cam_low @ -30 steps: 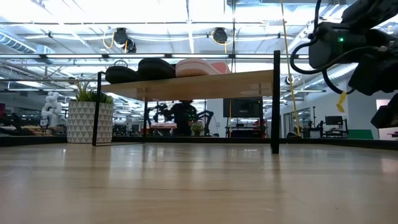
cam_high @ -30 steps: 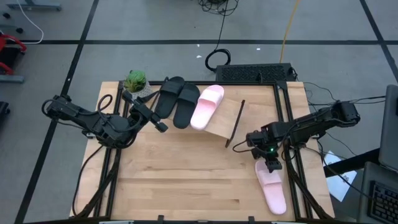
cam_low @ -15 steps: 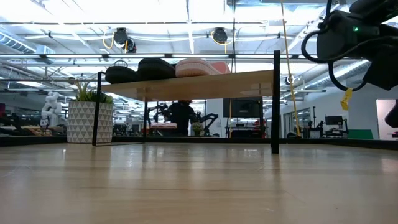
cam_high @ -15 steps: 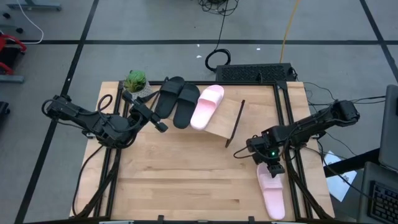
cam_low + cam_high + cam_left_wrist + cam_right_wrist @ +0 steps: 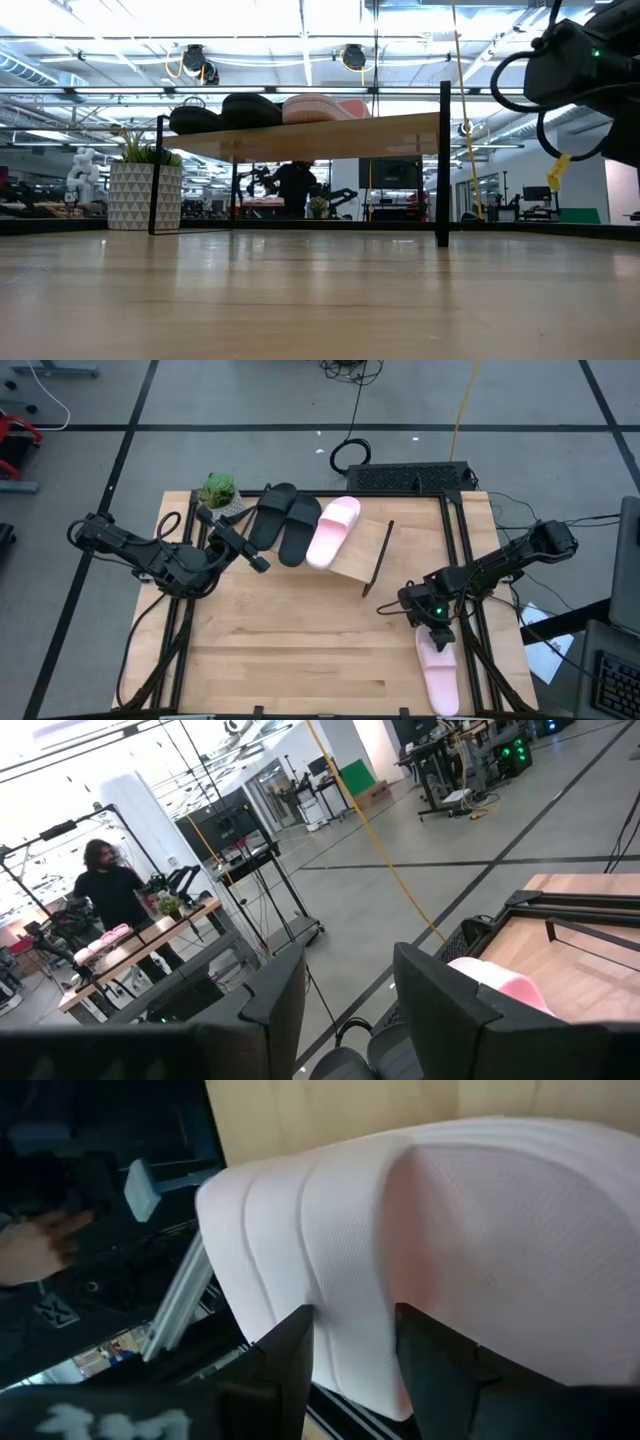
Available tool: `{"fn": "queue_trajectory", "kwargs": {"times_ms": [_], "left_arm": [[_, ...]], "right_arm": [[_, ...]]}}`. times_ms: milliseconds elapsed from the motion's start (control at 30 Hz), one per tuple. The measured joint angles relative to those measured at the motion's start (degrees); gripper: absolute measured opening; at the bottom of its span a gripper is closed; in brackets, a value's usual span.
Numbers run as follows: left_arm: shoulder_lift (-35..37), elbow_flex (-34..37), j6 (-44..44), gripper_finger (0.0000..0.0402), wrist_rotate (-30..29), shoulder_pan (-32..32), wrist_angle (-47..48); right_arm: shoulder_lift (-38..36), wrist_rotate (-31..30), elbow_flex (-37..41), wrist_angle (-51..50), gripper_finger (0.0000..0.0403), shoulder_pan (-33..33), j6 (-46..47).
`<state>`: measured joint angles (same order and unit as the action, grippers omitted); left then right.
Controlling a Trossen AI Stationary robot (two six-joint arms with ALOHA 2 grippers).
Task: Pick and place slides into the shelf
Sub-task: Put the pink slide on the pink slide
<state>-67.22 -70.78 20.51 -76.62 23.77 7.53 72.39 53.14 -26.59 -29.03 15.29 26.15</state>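
Note:
The shelf (image 5: 358, 556) stands at the table's far side. On its plank top rest two black slides (image 5: 284, 520) and one pink slide (image 5: 332, 530); the low view shows them on the shelf (image 5: 330, 134) too. A second pink slide (image 5: 438, 672) lies sole down on the table near the right edge. My right gripper (image 5: 438, 628) is open and hangs over that slide's far end, which fills the right wrist view (image 5: 420, 1230). My left gripper (image 5: 258, 564) waits, open, in front of the shelf's left half. My right gripper (image 5: 350, 1360) comes at the pink slide's far end from above, tilted well over, one open finger (image 5: 285, 1355) on either side of a pink stretch of it (image 5: 350, 1310). Whether the fingertips touch the slide I cannot tell.
A potted plant (image 5: 218, 490) stands at the shelf's left end. Black frame rails (image 5: 470, 650) run along the table's right edge beside the slide. Bare wooden tabletop (image 5: 300, 640) lies between the arms. A person (image 5: 112, 892) is in the room beyond.
My right gripper has moved toward the table's near edge, staying level, over the pink slide's far end. The slide on the table seems to have shifted slightly toward the near edge and straightened.

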Motion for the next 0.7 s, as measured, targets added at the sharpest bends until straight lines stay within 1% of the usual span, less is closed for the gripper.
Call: {"fn": "queue_trajectory", "kwargs": {"times_ms": [267,433,600,700], "left_arm": [[0.00,0.00,-0.27,0.0159,0.04,0.03,0.00],[0.00,0.00,-0.28,0.0159,0.07,0.15,0.00],[0.00,0.00,-0.09,0.0159,0.07,0.15,0.09],[0.00,0.00,-0.07,0.0159,0.07,0.15,0.15]], "right_arm": [[-0.01,2.68,0.04,6.78,0.0130,-0.04,3.52],[-0.01,4.55,0.04,6.98,0.0130,-0.07,3.76],[-0.01,8.24,0.04,7.01,0.0130,-0.11,3.85],[-0.01,9.47,0.04,6.97,0.0130,-0.11,3.85]]}}
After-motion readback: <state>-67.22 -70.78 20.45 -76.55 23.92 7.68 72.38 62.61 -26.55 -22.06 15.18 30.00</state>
